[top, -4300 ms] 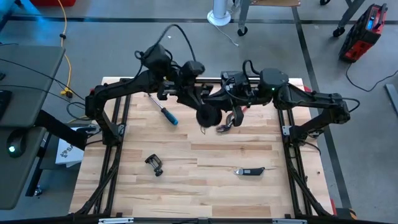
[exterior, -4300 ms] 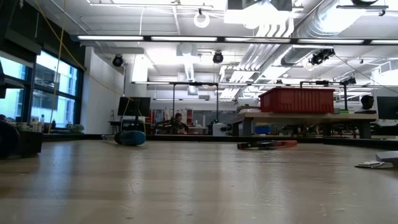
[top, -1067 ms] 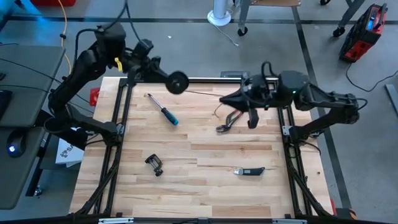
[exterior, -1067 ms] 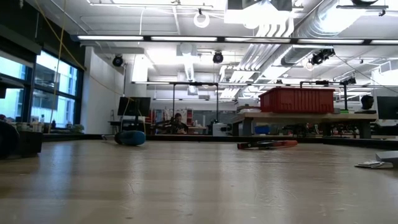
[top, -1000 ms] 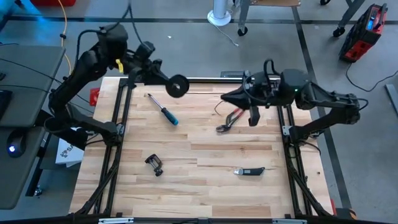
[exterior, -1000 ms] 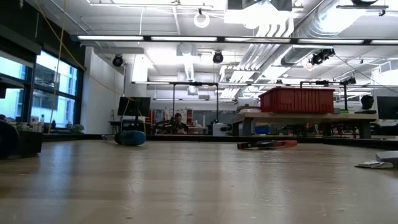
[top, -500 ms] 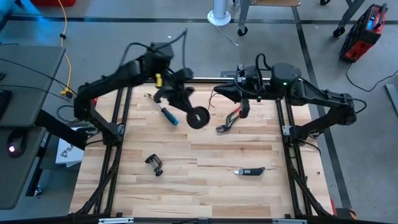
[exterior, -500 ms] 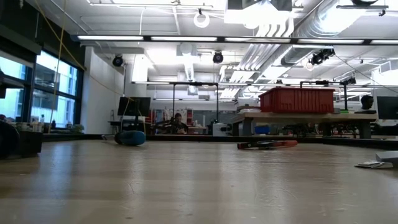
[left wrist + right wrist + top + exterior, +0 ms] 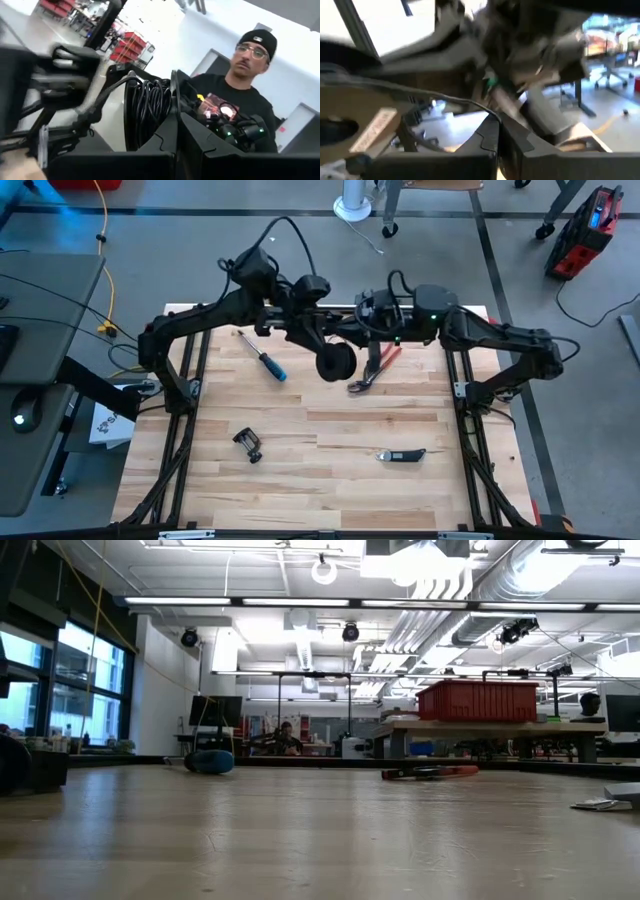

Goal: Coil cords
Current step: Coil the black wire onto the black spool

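Note:
A small round black reel [image 9: 336,363] with dark cord wound on it [image 9: 147,112] hangs above the middle of the table's far half, and my left gripper [image 9: 324,348] is shut on it. My right gripper [image 9: 353,330] is just right of the reel, level and pointing left. It is shut on a hair-thin dark cord [image 9: 445,100] that runs toward the reel's flat face [image 9: 350,125]. Neither gripper shows in the low view. My left gripper pinches the reel's thin flange edge [image 9: 174,102] between its two fingers [image 9: 195,135], coming about level from the table's left. The reel is lifted clear of the table, with the wound cord beside the fingers. My right gripper pinches the thin cord's end [image 9: 490,114] at its fingertips [image 9: 487,132], level from the table's right. The cord runs off to the reel in a shallow arc, clear of the table.
Red pliers [image 9: 372,370] lie right below the two grippers. A blue-handled screwdriver [image 9: 263,357] lies at the far left, a black clamp [image 9: 248,444] at the near left, a dark tool [image 9: 400,455] at the near right. A person [image 9: 235,95] stands beyond the table.
My left gripper has swung the reel from over the table's far left corner toward the middle and slightly down, turning as it went, until it is next to my right gripper. My right gripper has gone a little toward the table's left, still shut.

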